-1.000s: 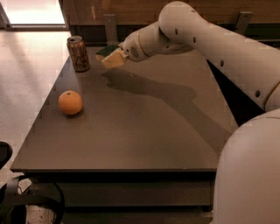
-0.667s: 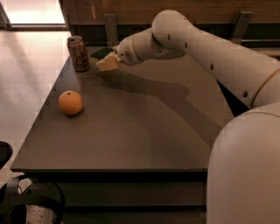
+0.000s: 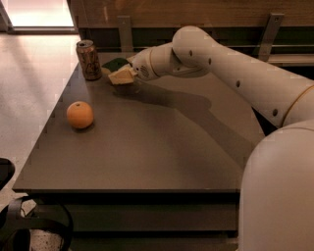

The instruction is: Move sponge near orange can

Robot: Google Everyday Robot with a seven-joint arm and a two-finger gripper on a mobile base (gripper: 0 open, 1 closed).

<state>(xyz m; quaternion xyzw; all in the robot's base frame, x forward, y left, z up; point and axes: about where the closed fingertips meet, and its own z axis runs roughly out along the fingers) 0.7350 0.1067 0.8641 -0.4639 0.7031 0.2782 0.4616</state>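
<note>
- Tool (image 3: 128,73): just right of the orange can (image 3: 89,60), opening to release the sponge (image 3: 118,76).
- Sponge: at the tool tip, close beside the can but not touching it, pale gripper finger in front, dark green edge behind.
- Orange can: upright at the table's (image 3: 162,147) far left corner.
- Orange fruit (image 3: 80,114): nearer the camera than the can, well apart from it.

A dark matte table (image 3: 147,152) fills the middle, with a lower shelf (image 3: 147,215) under its front edge. To the left lies pale speckled floor (image 3: 29,78), washed by a bright patch of light (image 3: 39,12) (top left corner). Behind runs a wooden wall panel (image 3: 221,12) with grey upright brackets (image 3: 272,29).
</note>
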